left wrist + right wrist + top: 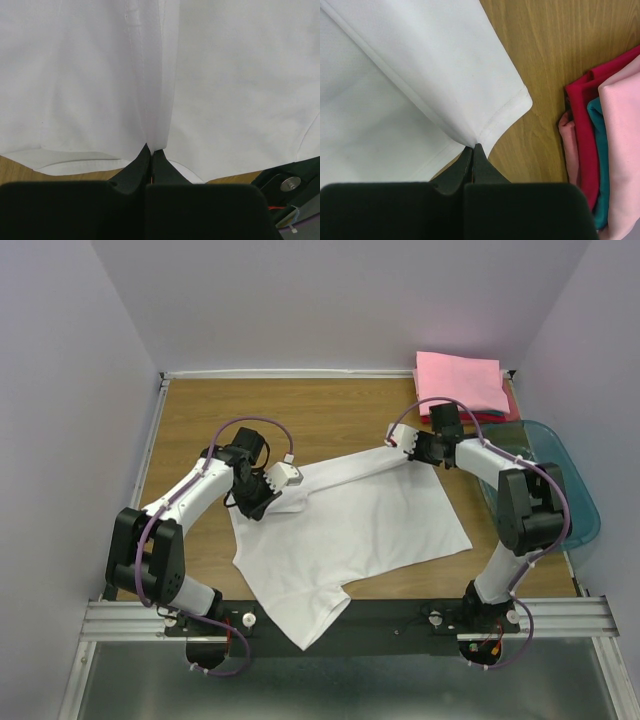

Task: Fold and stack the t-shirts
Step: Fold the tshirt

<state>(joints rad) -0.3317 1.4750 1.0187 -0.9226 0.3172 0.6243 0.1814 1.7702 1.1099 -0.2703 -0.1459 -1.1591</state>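
**Ana:** While the white t-shirt (350, 530) lies spread across the middle of the wooden table (200, 420), what are the arms doing?

**Ben:** The left gripper (151, 150) has its jaws closed on a pinched ridge of cloth at the shirt's left side. The right gripper (472, 148) is clamped on fabric at the bottom hem, at the shirt's far right.

**Ana:** And around it?

**Ben:** A folded stack (460, 380), pink on top with red and teal beneath, sits at the far right corner, apart from the white shirt. A teal bin (560, 470) stands at the right edge.
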